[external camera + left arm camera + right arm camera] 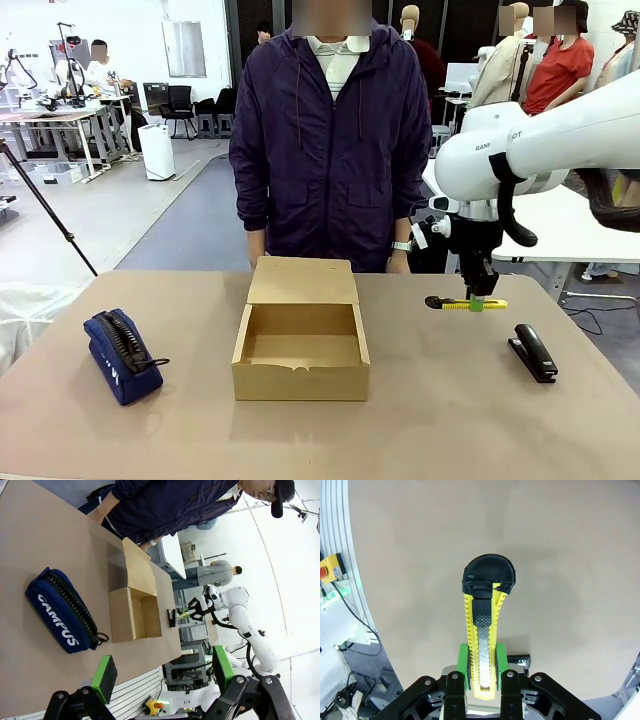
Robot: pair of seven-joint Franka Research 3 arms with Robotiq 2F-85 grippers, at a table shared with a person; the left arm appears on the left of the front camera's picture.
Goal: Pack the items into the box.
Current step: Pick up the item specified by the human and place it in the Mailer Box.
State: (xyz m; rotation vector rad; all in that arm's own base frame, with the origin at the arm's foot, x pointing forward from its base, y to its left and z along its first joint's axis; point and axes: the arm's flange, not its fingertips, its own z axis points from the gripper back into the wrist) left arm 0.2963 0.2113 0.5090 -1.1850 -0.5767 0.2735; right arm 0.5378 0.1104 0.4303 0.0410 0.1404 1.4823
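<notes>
Utility knife point(466, 303) is held clear of the tabletop point(450, 420), at about 3 o'clock from the box point(300, 380) in the front view. It is seen level, with the black end pointed to 9 o'clock, toward the box. The right hand point(478, 300) is clamped on it; in the right wrist view the green pads are seen pinching the yellow body near its tail, so most of the length is left sticking out.

The box is open, and its flap lid is folded back at 12 o'clock. No item is seen inside. The pouch point(118, 355) is lying on the tabletop at 9 o'clock from the box, apart from it. The left hand point(162, 672) is spread wide with nothing between its fingers, and the pouch is seen beyond it in the left wrist view.

Step judged: carry of the knife to the box, task early.

Risks judged:
- The knife could be swung in the pads, because it is gripped off-centre on a slim, ribbed body.
- The box's 3 o'clock wall could be clipped by the black end if the carry is made too low, and the light box shoved.
- The knife could be bounced out if released high.
- The stapler point(532, 352), at 4 o'clock from the knife, could be packed by mistake.
</notes>
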